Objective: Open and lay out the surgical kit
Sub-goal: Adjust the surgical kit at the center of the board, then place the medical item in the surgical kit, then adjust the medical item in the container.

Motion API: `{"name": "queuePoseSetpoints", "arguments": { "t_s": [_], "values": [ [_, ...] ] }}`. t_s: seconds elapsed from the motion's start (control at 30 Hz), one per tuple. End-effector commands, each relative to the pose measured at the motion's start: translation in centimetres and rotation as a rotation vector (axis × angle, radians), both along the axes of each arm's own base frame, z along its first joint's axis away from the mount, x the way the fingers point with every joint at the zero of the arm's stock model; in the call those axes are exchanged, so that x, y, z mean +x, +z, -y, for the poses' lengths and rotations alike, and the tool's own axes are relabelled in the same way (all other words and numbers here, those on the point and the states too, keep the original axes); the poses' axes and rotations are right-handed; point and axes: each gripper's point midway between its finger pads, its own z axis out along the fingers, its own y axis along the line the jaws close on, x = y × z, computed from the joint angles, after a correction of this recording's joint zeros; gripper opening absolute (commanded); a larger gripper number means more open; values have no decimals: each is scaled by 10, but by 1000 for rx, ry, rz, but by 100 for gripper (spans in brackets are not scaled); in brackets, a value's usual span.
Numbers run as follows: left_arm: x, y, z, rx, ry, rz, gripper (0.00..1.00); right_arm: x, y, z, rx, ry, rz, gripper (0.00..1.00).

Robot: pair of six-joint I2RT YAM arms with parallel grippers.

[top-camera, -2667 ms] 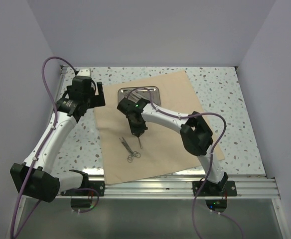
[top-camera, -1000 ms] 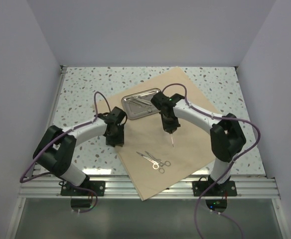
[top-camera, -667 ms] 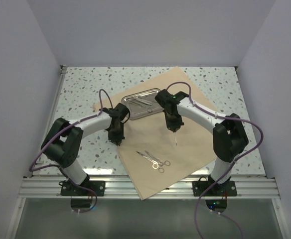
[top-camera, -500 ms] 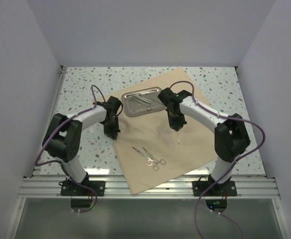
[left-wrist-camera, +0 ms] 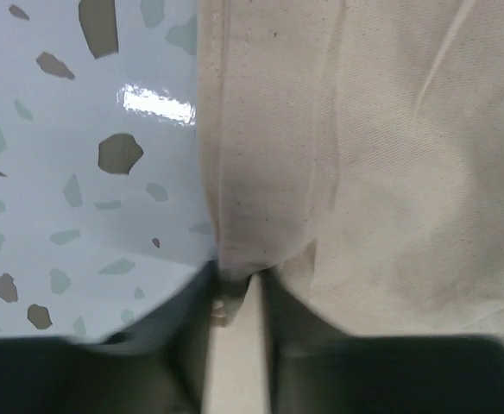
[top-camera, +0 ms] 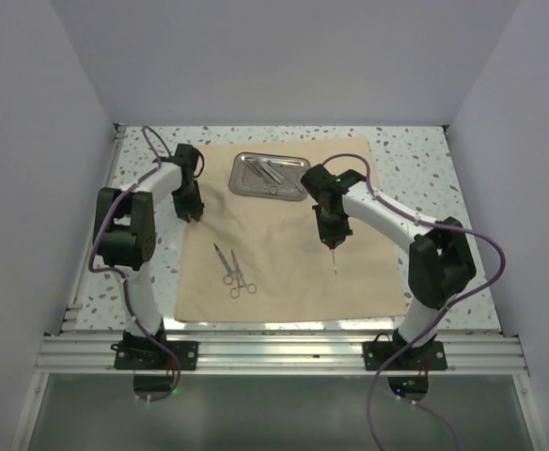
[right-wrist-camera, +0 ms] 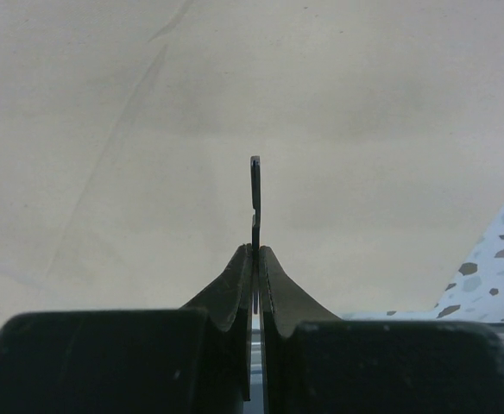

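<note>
The tan cloth wrap [top-camera: 284,282] lies spread flat on the table [top-camera: 425,160], its hemmed left edge between my opening left jaws. The shiny steel tray [top-camera: 238,177] sits at its far edge, with slim instruments [top-camera: 265,172] lying inside. Two ring-handled tools [top-camera: 233,273] lie close together on the cloth's near left. My right jaws grip a thin metal instrument [top-camera: 335,260], which hangs tip-down over the cloth.

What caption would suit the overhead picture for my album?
Left gripper releases the edge of the cloth wrap; right gripper holds a slim metal instrument above it.
</note>
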Motion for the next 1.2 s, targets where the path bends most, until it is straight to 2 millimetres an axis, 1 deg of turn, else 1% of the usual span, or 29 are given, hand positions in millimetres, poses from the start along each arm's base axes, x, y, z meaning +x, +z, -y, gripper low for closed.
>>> {"name": "queuePoseSetpoints", "arguments": {
  "t_s": [0.0, 0.03, 0.07, 0.1, 0.13, 0.2, 0.23, 0.27, 0.3, 0.33, 0.4, 0.43, 0.5, 0.53, 0.57, 0.63, 0.73, 0.77, 0.83, 0.87, 0.9, 0.93, 0.97, 1.0, 1.03, 1.07, 1.1, 1.13, 1.17],
  "values": [
    [17, 6, -1, 0, 16, 47, 44, 3, 13, -37, 152, 46, 3, 0],
    [17, 12, -1, 2, 23, 62, 82, 2, 14, -47, 186, 57, 0, 0],
    [16, 17, -3, 10, 36, 70, 97, 2, 15, -53, 203, 67, -1, 0],
    [17, 24, -4, 15, 42, 85, 100, 1, 15, -63, 218, 82, -4, 0],
    [19, 38, -5, 14, 46, 118, 100, 1, 16, -72, 246, 80, -6, 0],
    [19, 55, -8, 29, 54, 142, 100, -1, 15, -86, 302, 81, -26, 0],
    [26, 75, -8, 26, 55, 191, 100, 2, 11, -95, 333, 62, -29, 0],
    [27, 85, -11, 39, 61, 203, 100, 0, 10, -101, 364, 56, -49, 0],
    [36, 108, -10, 34, 63, 257, 100, -2, 5, -105, 376, 48, -62, 0],
    [39, 119, -11, 34, 65, 276, 99, 1, 0, -111, 397, 30, -59, 0],
    [41, 137, -11, 34, 68, 295, 98, -2, -12, -111, 396, 7, -83, 0],
    [49, 156, -11, 33, 75, 335, 96, -2, -18, -113, 393, -3, -90, 7],
    [48, 170, -12, 37, 84, 342, 95, -4, -26, -111, 388, -14, -106, 30],
    [53, 182, -11, 30, 84, 370, 94, -4, -27, -111, 389, -12, -102, 62],
    [55, 187, -10, 23, 80, 386, 94, -4, -25, -111, 388, -8, -97, 72],
    [59, 191, -7, 11, 66, 409, 94, -2, -21, -106, 366, -3, -82, 79],
    [67, 191, 7, -43, 27, 439, 92, 15, 1, -102, 343, 9, -13, 79],
    [71, 194, 17, -68, 4, 461, 92, 29, 16, -108, 358, 18, 32, 79],
    [74, 199, 25, -83, -14, 491, 91, 50, 30, -110, 349, 38, 85, 78],
    [72, 199, 32, -90, -36, 494, 91, 72, 41, -117, 340, 65, 116, 76],
    [71, 198, 36, -96, -45, 495, 92, 89, 49, -127, 361, 65, 149, 76],
    [69, 197, 38, -100, -53, 491, 91, 98, 46, -125, 307, 95, 145, 74],
    [67, 197, 43, -111, -64, 489, 91, 127, 83, -139, 348, 116, 249, 72],
    [60, 190, 44, -114, -70, 470, 90, 144, 50, -144, 298, 125, 206, 71],
    [57, 188, 46, -118, -76, 463, 90, 150, 46, -142, 265, 155, 191, 69],
    [53, 186, 49, -125, -85, 460, 90, 172, 70, -151, 317, 156, 270, 69],
    [42, 178, 49, -124, -88, 443, 89, 185, 52, -140, 333, 110, 236, 67],
    [38, 176, 50, -128, -93, 442, 89, 202, 39, -140, 365, 61, 246, 63],
    [32, 172, 50, -132, -95, 431, 89, 210, 28, -134, 365, 29, 243, 61]
  ]
}}
